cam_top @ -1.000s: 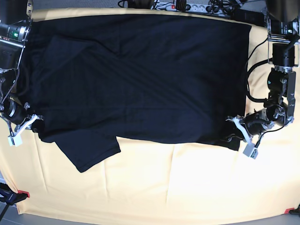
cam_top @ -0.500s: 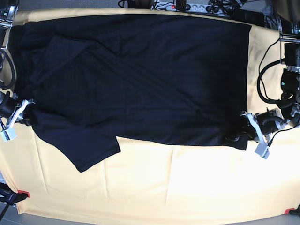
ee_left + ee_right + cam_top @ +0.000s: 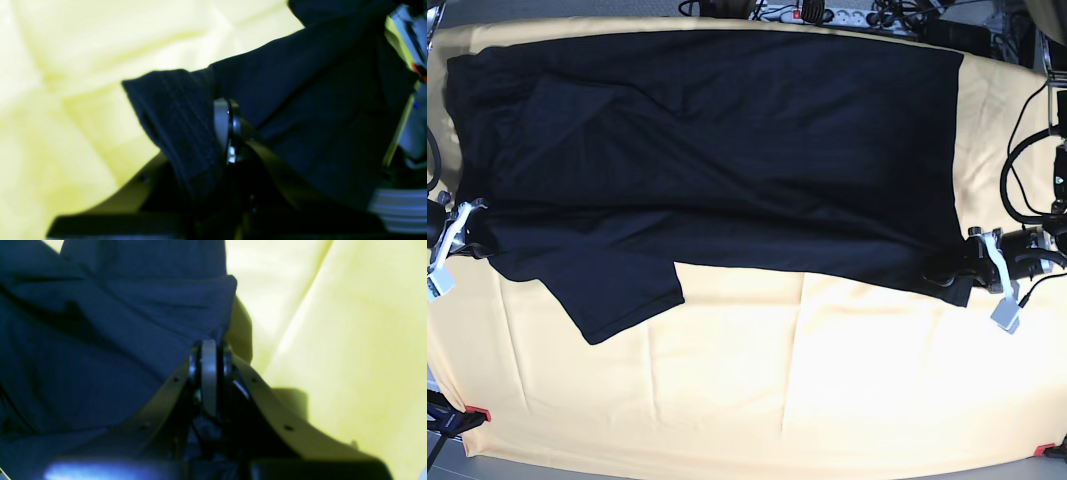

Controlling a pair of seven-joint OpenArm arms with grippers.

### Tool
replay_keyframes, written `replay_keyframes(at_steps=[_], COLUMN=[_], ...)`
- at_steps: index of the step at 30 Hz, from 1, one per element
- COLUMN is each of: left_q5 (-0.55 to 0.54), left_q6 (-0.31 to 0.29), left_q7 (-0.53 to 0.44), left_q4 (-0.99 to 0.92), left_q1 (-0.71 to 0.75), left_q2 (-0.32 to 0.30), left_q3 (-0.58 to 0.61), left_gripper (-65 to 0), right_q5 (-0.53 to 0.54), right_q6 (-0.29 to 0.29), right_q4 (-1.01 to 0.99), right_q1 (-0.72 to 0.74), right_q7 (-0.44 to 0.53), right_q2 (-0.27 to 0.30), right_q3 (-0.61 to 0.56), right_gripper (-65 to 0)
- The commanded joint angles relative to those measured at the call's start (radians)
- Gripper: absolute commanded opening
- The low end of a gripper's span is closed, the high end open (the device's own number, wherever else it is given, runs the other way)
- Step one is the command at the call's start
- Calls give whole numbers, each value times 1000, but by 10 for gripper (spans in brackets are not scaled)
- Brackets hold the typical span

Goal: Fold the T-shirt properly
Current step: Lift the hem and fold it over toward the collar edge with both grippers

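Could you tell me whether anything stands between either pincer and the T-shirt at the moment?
Nothing visible does. The left pincer and the right pincer are each shut directly on an edge of the T-shirt.

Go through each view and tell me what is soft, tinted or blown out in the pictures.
Left wrist view: soft throughout, with the T-shirt hem and the left gripper blurred, and the yellow cloth washed out toward green.
Right wrist view: the same tint and blur, the right gripper soft.
Base view: sharper, but the shirt reads as near-flat black with faint folds.
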Motion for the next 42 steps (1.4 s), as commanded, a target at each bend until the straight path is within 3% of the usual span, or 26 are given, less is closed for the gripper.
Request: replay_keyframes(at_steps=[1,5,13,19,26,42], left_q5=[-50,-90,-90,-90,-90,-90], left_q6=[-9,-9,-9,-9,-9,-9], left_q7=[4,80,126,167,237,299], left_q4=[31,93,117,222,364,382], left_q1=[-25,-24,3,113,188,271], left_q2=[-34,-68,-112,-121,-183,-198], left_q3=[-12,-12,-12,-12,-12,-12], left_gripper=[-650,-650,-650,-650,-650,-650], right_q5=[18,24,108,150,180,175], right_q6=[1,1,1,1,1,1], right_q4=[19,19,19,19,19,19], right_q1=[21,18,-55,-96,-98,-186], right_q7=[21,-8,-66,-140,-219,-187], right_q2=[31,41,140,148,175,194], right_q3=[11,11,11,11,11,11], right_gripper=[-650,-650,-650,-650,-650,-650])
